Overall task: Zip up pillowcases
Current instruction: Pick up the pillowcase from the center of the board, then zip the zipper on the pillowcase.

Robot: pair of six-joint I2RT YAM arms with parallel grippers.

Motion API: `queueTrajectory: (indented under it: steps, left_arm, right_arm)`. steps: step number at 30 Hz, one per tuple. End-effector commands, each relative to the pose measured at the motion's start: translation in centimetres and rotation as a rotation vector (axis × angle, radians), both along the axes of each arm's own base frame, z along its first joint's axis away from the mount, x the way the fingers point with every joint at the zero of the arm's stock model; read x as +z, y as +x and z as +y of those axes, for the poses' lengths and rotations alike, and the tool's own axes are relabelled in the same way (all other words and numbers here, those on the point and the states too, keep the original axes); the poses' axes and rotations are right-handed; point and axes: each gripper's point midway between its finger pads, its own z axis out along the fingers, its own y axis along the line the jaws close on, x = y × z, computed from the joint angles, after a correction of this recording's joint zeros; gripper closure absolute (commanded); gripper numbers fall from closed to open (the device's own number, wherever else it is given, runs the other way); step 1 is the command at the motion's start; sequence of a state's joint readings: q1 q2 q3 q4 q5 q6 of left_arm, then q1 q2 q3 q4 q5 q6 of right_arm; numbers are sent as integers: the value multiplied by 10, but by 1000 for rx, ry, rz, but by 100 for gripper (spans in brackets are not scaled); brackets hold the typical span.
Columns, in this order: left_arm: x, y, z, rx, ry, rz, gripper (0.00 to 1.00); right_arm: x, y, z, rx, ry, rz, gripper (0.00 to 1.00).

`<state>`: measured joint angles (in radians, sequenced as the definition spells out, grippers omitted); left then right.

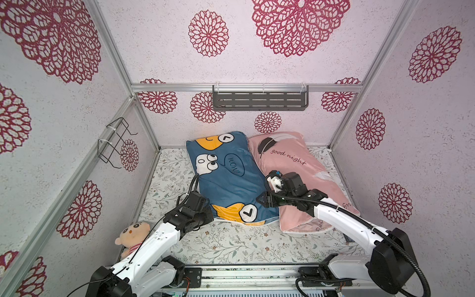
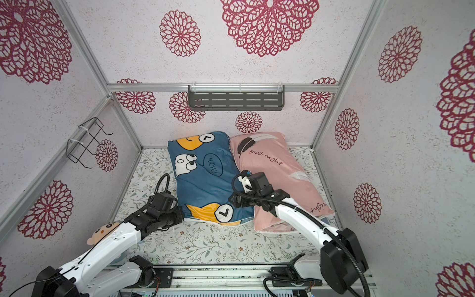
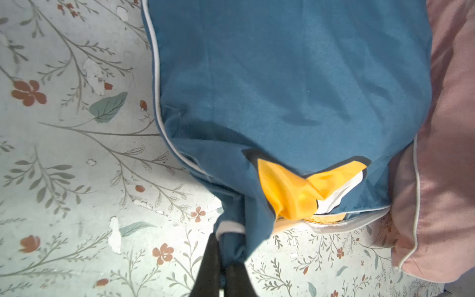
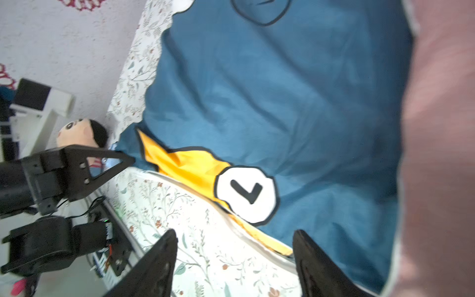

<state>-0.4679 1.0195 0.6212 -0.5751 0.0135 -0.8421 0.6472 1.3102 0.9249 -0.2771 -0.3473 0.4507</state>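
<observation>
Blue pillowcase [image 1: 226,180] stuffed and flat on floral sheet [image 1: 231,246], long axis from near short end away toward back wall [image 1: 180,128], slightly slanted, right flank touching pink pillowcase [image 1: 303,164]. Near left corner pinched in left gripper [image 3: 223,252], jaws fully closed on bunched blue cloth and white piping [image 3: 157,102], corner drawn to a taut point. Right gripper [image 4: 235,232] above same near short end, more toward pink side, jaws wide apart, nothing between them, no contact visible. Deciding relation: opening [image 3: 326,219] of case crosswise along near short end, from pinned corner toward pink pillowcase, so just below and ahead of right gripper; right arm nearer for the pull, left better as anchor. Cannot find slider or pull tab in any view; only a narrow slit with yellow and pale cloth inside. Probably calls for travel along that crosswise line against left-side tension. Materials: thin smooth woven cloth, soft shallow wrinkles, limp over squashy filling; printed yellow and white cartoon faces with black outlines, "WOW!" bubble mid-panel. Likely to bunch ahead of a slider unless taut. Pink one matte, similar weave, white-piped, black feather and "good night" script, plump rectangle alongside blue; zip state there unreadable. Sheet pale, flat, printed sprigs and small rust flowers, worn white patches in left wrist view.
</observation>
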Motion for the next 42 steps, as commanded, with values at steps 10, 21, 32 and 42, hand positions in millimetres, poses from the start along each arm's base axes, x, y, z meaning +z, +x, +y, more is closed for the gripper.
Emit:
queueTrajectory:
  steps: [10,21,32,42]
  left_arm:
    - [35,10,-18,-58,56,1,100]
    - [46,16,-28,-89,115,15,100]
    - [53,20,-32,-94,124,1,100]
    - [58,22,-38,-107,128,-6,100]
  right_arm:
    - [13,-44,134,155,396,67,56]
    - [9,-49,165,167,536,109,70]
    - [1,-50,171,171,566,155,72]
    - [-7,-47,173,159,561,164,71]
